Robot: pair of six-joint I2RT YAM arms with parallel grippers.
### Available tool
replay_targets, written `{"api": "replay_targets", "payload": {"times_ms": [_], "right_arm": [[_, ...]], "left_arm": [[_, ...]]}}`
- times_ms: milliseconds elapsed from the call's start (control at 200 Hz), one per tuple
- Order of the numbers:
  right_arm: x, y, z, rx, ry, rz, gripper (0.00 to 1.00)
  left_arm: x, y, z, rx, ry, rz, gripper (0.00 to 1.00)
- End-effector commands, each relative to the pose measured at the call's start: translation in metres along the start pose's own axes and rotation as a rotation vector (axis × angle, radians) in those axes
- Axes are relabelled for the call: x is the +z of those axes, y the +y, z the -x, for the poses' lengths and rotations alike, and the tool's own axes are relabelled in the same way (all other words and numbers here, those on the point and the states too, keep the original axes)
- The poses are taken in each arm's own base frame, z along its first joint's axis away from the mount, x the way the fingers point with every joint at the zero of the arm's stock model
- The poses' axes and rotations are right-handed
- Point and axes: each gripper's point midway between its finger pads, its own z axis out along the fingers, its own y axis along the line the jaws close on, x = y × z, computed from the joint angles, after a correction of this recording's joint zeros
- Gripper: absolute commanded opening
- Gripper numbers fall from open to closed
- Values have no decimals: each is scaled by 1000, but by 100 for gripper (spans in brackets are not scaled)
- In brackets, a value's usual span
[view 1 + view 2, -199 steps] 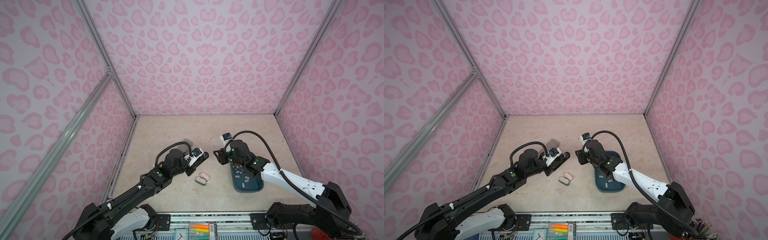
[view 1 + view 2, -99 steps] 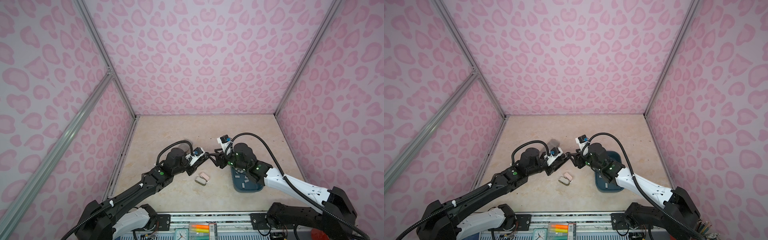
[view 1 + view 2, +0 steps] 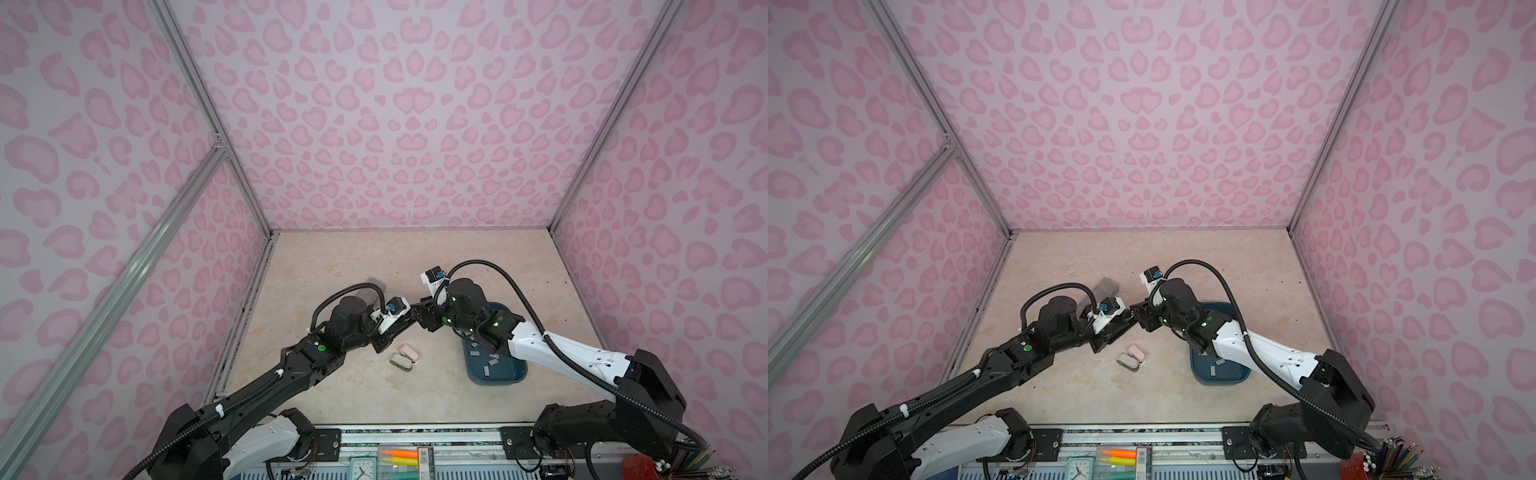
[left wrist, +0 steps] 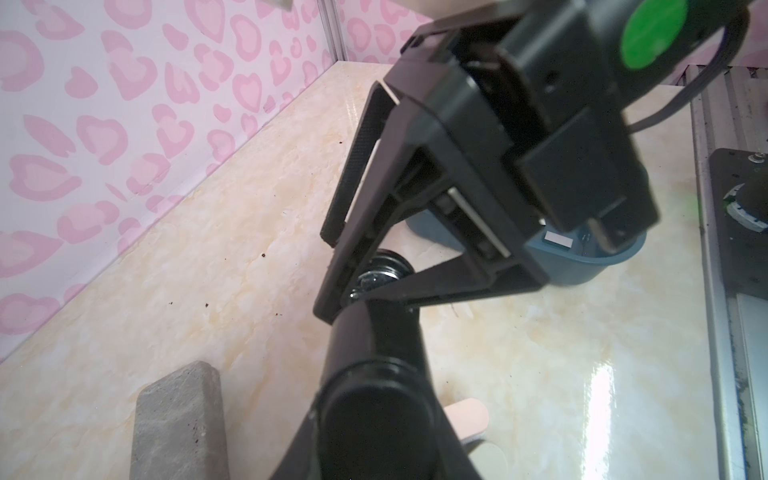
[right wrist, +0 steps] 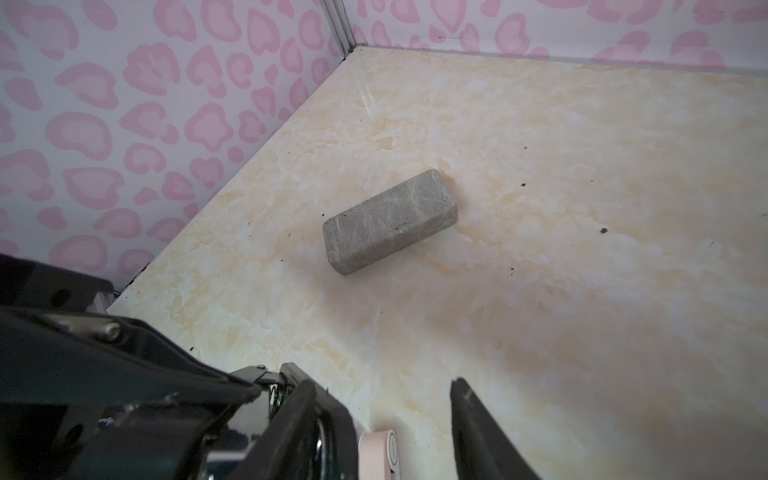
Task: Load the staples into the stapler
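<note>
- The grey speckled block is lying flat on the worktop towards the far left corner. It is sitting well apart from the meeting point of the arms and, as far as I can judge, is playing no part in this step.
- The left end effector is clamping the black stapler by its rear part. It is holding the stapler lifted off the worktop with the front end pointing at the other arm. My reading is that this arm is acting as a vice, so the stapler is not sliding while the other arm is working on it.
- A pink piece and a whitish piece are lying side by side on the worktop, just nearer the camera than the stapler. Nothing is touching them.
- The right end effector is standing with its jaws apart, and only worktop and the end of the pink piece are showing between them in the right wrist view. One finger is resting against the stapler's front, right beside an exposed coil spring. It is probably prising or checking the magazine, though I cannot tell whether the magazine is fully open.
- The staples are lying loose in the blue tray, partly under the right forearm. Neither end effector is carrying one, so loading is not yet under way. The tray is sitting on the right arm's side, which is handy for that arm to pick from.
</note>
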Motion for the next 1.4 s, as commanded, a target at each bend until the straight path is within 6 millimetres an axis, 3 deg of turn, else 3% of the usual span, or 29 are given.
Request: {"api": "replay_targets", "payload": {"times_ms": [0,620,850,935,1030,1125,1285,1400], "right_arm": [[3,-18,-14,4,51,-88,52],[20,-46,-30,50,137,-220,49],[12,-48,-25,48,113,-241,51],[5,-54,-20,44,86,-267,51],[-8,-65,-12,38,36,-311,52],[-28,-78,-3,47,-22,-384,53],[-64,-88,11,42,-175,-426,65],[-90,-92,20,30,-317,-443,72]], "left_arm": [[-7,-2,25,39,-108,-13,4],[-22,-2,35,55,-213,12,4],[-23,5,35,50,-206,53,4],[-19,15,37,70,-227,104,4],[-10,28,56,113,-236,120,4],[0,26,76,185,-218,30,4],[2,42,111,328,-262,46,4],[5,33,116,494,-138,-88,4]]}}
